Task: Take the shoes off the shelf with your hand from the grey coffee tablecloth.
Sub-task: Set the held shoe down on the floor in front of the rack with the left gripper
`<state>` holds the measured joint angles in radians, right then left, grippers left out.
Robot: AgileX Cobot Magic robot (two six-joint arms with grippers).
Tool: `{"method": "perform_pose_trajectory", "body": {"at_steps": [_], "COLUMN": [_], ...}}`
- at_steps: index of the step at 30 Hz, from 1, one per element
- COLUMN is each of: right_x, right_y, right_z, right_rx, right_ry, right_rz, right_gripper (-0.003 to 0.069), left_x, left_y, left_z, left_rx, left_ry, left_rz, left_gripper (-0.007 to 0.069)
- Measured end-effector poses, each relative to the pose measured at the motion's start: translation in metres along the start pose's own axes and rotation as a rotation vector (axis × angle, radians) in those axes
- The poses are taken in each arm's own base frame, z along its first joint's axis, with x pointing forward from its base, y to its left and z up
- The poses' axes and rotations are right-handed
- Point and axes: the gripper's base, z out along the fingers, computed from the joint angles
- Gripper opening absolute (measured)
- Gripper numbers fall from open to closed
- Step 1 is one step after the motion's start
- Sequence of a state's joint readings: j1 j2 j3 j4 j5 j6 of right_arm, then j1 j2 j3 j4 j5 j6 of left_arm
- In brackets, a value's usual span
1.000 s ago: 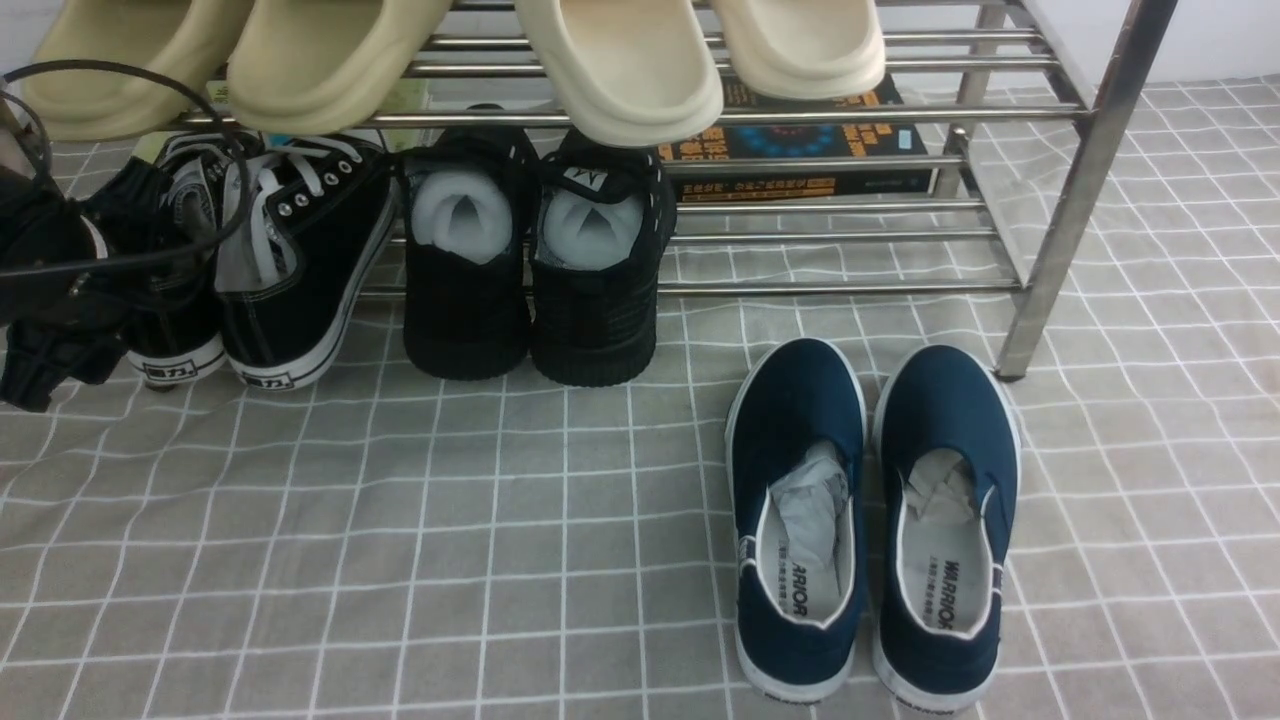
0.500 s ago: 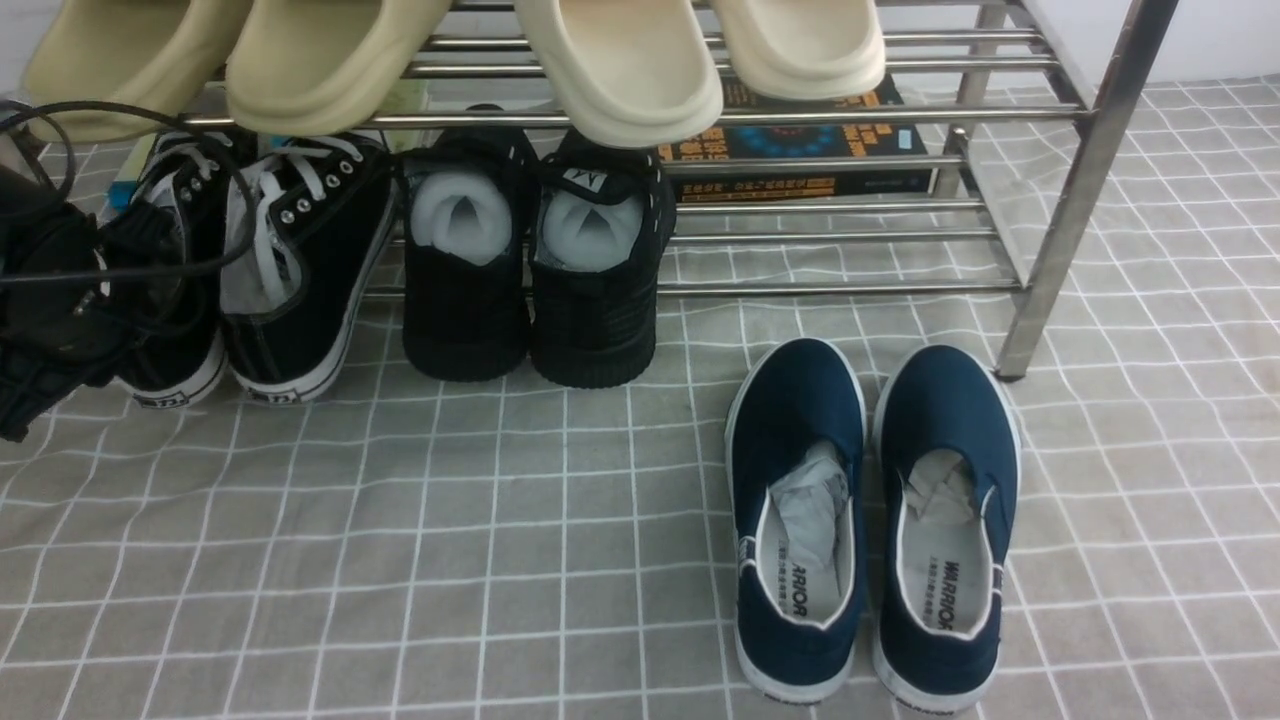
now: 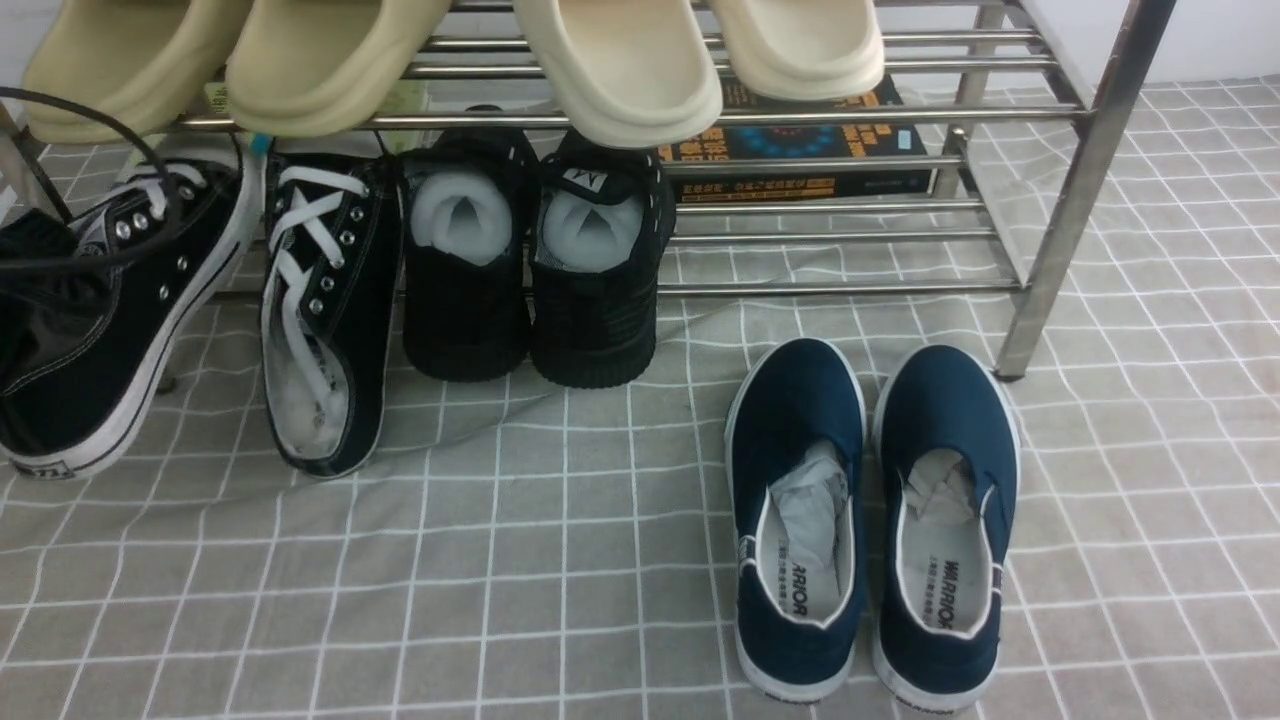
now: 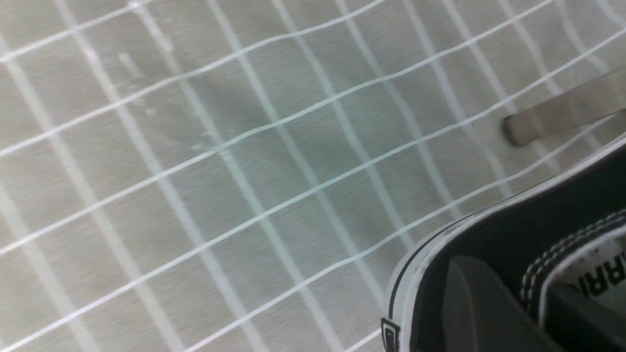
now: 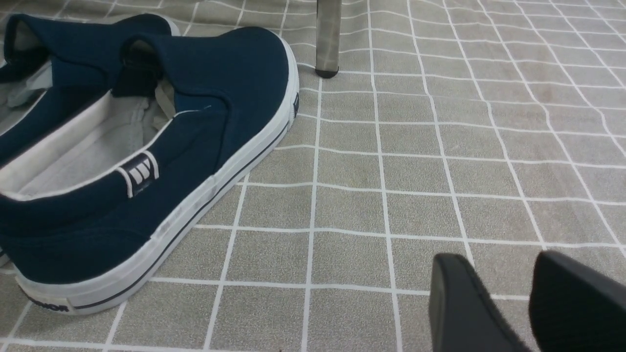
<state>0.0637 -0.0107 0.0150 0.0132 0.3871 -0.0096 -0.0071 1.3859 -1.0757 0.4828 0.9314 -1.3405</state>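
Note:
Two black canvas shoes with white laces are at the left of the shelf point(image 3: 1060, 200). The left shoe point(image 3: 110, 330) is tilted, its heel off the lower bars above the grey coffee tablecloth point(image 3: 560, 560). Its mate point(image 3: 325, 330) lies tipped on its side, half on the cloth. In the left wrist view my left gripper point(image 4: 525, 293) is shut on the heel wall of the left shoe point(image 4: 513, 230), one finger outside and one inside. In the front view that hand is mostly past the left edge. My right gripper point(image 5: 508, 278) stands open over bare cloth, holding nothing.
All-black mesh shoes point(image 3: 530, 270) stand on the lower tier beside the fallen sneaker. Navy slip-ons point(image 3: 870, 520) sit on the cloth near the rack's right leg point(image 3: 1040, 280). Beige slippers point(image 3: 620, 60) fill the top tier above a book point(image 3: 800, 140). A black cable point(image 3: 100, 115) loops at the left.
My left gripper has closed on the left sneaker's heel and dragged it out to the left, tilting it. The other sneaker has tipped onto its side and slid forward. The cloth wrinkled.

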Motion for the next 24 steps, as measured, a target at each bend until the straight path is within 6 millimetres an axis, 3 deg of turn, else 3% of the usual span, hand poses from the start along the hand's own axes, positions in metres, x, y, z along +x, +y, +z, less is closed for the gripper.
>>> {"method": "perform_pose_trajectory", "body": {"at_steps": [7,17,24], "right_x": [0.000,0.000,0.000], "right_y": [0.000,0.000,0.000], "right_z": [0.000,0.000,0.000], "right_rx": [0.000,0.000,0.000], "right_ry": [0.000,0.000,0.000], "right_rz": [0.000,0.000,0.000], "right_gripper": [0.0237,0.0239,0.0239], "left_x": [0.006,0.039,0.041], "left_y": [0.028,0.053,0.056], "left_z": [-0.013,0.016,0.020], "left_rx": [-0.160,-0.229,-0.223], "left_ry": [0.045,0.118,0.117], "left_rz": [0.001,-0.011,0.077], "left_gripper": [0.0046,0.0046,0.0084]}}
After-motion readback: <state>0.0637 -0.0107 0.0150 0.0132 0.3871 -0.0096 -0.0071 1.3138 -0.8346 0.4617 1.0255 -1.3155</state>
